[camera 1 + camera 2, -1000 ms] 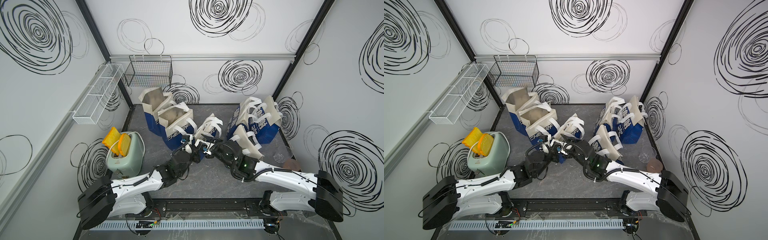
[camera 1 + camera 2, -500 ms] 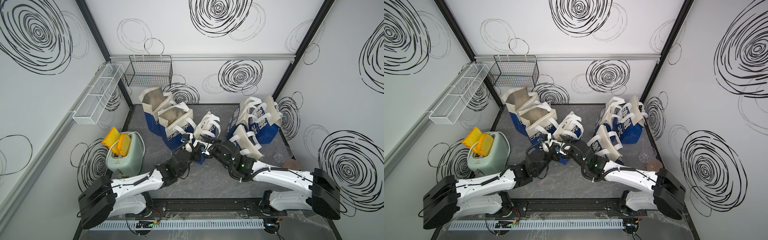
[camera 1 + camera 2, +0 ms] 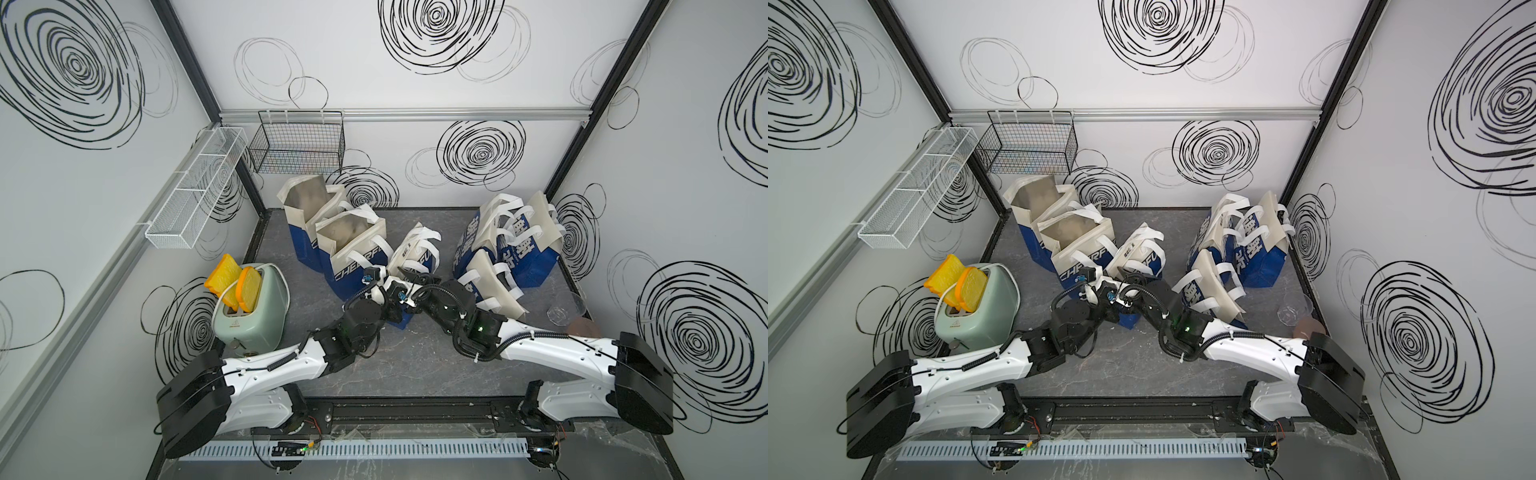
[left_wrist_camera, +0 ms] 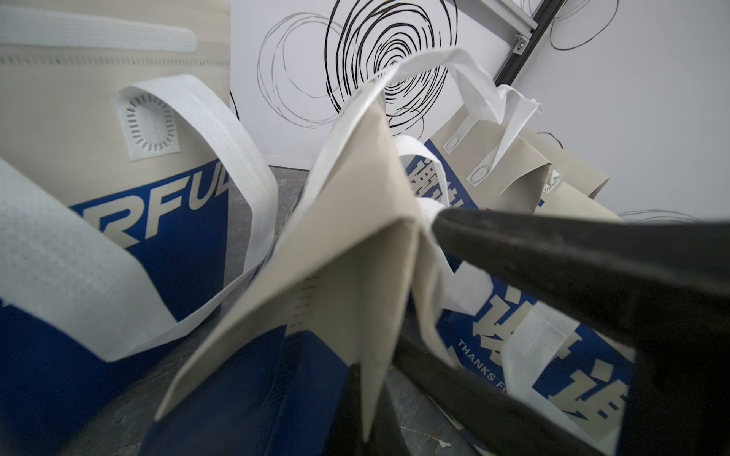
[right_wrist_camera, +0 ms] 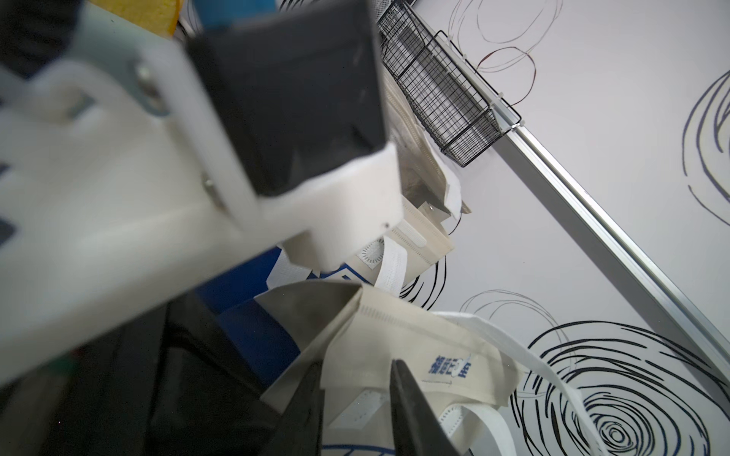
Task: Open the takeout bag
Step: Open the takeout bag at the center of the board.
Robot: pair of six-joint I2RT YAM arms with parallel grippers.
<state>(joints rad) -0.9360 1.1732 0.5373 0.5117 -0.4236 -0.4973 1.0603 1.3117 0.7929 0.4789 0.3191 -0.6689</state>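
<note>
The takeout bag (image 3: pixel 417 253) (image 3: pixel 1142 253), blue and beige with white handles, stands mid-table with its top pinched up in a fold. My left gripper (image 3: pixel 390 287) (image 3: pixel 1105 291) reaches it from the front left. In the left wrist view the gripper (image 4: pixel 367 418) is shut on a beige fold of the bag's rim (image 4: pixel 355 244). My right gripper (image 3: pixel 405 273) (image 3: pixel 1126 277) comes in from the right over the same top. In the right wrist view its two dark fingers (image 5: pixel 407 406) straddle the bag's beige top flap (image 5: pixel 414 339) with a gap still showing; the right gripper (image 5: pixel 355 363) is open.
Two opened bags (image 3: pixel 353 237) stand at the back left and several folded ones (image 3: pixel 511 245) lean at the right. A green toaster with bread (image 3: pixel 249 307) sits front left. A clear glass (image 3: pixel 567 311) is at the right edge. A black wire basket (image 3: pixel 299 145) and a white rack (image 3: pixel 195 191) hang on the walls.
My right gripper has moved left onto the bag's top and its jaws have narrowed around the flap. The left gripper has kept its grip and place.
</note>
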